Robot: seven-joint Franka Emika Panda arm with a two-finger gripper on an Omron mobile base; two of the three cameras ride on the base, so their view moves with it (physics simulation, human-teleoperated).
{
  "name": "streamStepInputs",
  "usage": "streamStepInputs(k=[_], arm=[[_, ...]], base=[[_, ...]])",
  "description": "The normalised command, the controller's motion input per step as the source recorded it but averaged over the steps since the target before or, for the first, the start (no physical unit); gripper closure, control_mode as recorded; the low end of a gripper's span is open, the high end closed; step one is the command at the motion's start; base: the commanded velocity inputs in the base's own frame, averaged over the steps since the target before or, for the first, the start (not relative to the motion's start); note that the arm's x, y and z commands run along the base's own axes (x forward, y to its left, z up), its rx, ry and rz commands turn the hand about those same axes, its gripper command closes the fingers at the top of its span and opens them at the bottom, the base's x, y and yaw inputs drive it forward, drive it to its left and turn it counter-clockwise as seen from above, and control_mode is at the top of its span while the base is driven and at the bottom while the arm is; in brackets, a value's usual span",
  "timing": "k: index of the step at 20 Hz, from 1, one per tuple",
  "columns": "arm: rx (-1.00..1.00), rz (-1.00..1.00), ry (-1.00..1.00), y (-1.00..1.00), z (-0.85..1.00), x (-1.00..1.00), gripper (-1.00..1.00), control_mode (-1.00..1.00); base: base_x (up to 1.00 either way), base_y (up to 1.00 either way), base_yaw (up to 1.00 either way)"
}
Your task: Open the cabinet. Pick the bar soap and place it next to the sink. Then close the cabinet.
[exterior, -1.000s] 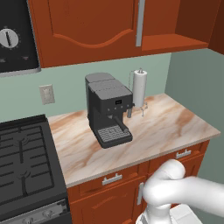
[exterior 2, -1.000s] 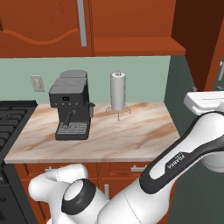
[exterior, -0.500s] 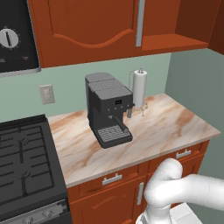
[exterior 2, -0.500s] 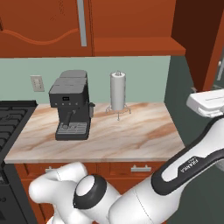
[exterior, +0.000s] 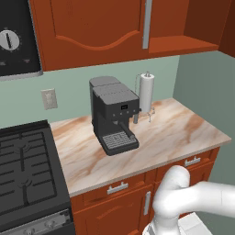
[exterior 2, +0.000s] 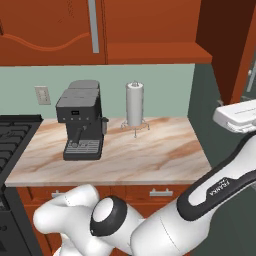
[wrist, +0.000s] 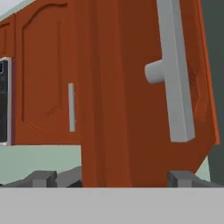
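The big red-brown cabinet (exterior: 101, 27) hangs at 12 o'clock above the marble surface (exterior: 174, 133). Its right door (wrist: 144, 87) stands swung open, close in front of the hand, bar handle (wrist: 175, 70) at 1 o'clock. The jaws (wrist: 111, 178) are wide apart and hold nothing. The coffee machine (exterior: 114, 114) stands left of the paper-towel roll (exterior: 146, 93).

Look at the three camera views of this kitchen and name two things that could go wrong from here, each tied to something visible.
1. The hand view shows the right cabinet door swung open close ahead, its silver handle just beyond the open gripper; a careless move might strike it.
2. The paper towel roll and coffee machine stand below the open shelf; anything fumbled there could fall among them.
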Motion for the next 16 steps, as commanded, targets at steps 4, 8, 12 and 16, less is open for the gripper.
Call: streamStepInputs(k=[4,8,12,16], arm=[[-0.03,0.0,0.0,0.53,0.01,0.0,-1.0,-1.0],[-0.04,0.0,0.0,0.61,0.03,0.0,-1.0,-1.0],[-0.05,0.0,0.0,0.67,0.09,0.0,-1.0,-1.0],[-0.07,0.0,0.0,0.78,0.1,0.0,-1.0,-1.0]], base=[[0.0,0.0,0.0],[0.0,0.0,0.0],[0.0,0.0,0.0],[0.0,0.0,0.0]])
